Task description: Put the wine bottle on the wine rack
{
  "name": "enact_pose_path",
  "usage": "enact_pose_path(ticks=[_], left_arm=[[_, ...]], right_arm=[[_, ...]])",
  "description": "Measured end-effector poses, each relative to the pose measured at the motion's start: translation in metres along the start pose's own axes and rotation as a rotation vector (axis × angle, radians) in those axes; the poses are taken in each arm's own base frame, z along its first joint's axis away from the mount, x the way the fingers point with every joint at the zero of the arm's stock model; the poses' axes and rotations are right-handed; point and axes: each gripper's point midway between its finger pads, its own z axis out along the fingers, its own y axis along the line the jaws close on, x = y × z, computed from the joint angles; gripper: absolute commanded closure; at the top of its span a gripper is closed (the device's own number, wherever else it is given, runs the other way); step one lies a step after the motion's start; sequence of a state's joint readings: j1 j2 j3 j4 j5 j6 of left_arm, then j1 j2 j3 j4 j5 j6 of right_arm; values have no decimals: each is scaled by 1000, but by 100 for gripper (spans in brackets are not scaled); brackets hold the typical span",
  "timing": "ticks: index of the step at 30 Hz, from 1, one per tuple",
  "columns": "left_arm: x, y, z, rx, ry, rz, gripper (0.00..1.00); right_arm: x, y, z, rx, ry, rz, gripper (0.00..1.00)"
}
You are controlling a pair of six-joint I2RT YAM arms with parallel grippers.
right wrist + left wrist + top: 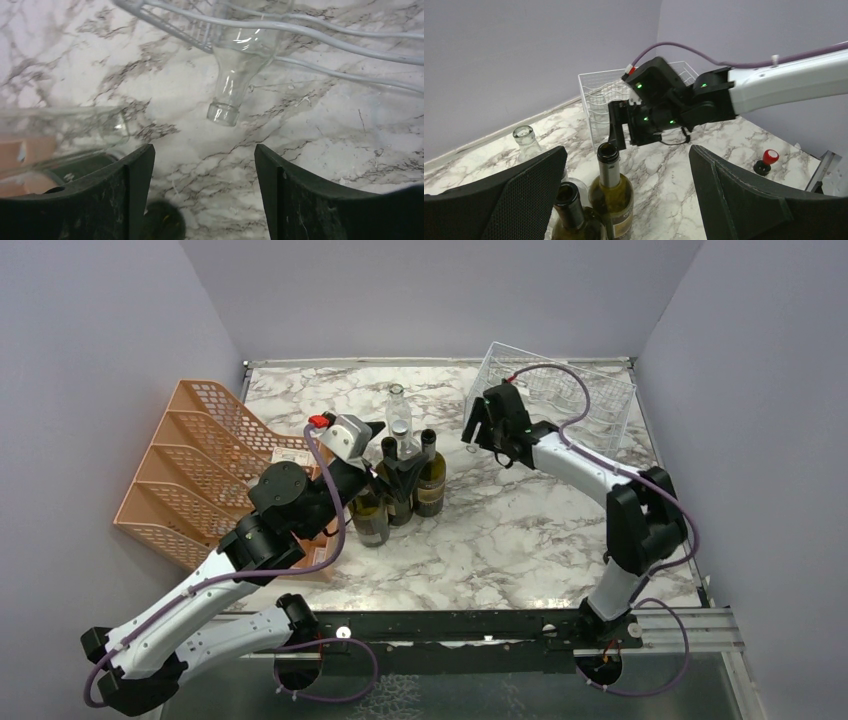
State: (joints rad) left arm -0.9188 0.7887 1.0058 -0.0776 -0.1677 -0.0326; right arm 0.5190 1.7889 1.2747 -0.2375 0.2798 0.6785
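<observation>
Wine bottle (229, 85) neck pokes from wine rack (197, 39), plain only from right wrist; both jaws wide.

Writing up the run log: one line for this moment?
left gripper: open at standing bottles | right gripper: open, empty, by rack | clear bottle lying in rack

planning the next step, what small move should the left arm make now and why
Probably ease the left pincer forward and down around the neck of the green bottle, then shut it. It is open and holds nothing, and that neck lines up with its gap. The right pincer is open and empty by the rack, where a clear bottle already lies.
</observation>
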Motion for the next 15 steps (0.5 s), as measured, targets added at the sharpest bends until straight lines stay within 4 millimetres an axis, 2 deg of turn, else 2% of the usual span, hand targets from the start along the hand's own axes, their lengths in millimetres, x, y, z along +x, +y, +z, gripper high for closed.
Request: enact_pose_path(ticks=[5, 9, 15], left_arm=[[-2, 7, -7, -32, 1, 8, 1], [-6, 13, -14, -61, -8, 10, 1], [-9, 20, -23, -90, -14, 11, 1]], right_arm=[[-12, 16, -54, -165, -2, -108, 27], [-8, 25, -101, -334, 6, -236, 31], [1, 53, -170, -667, -9, -437, 30]])
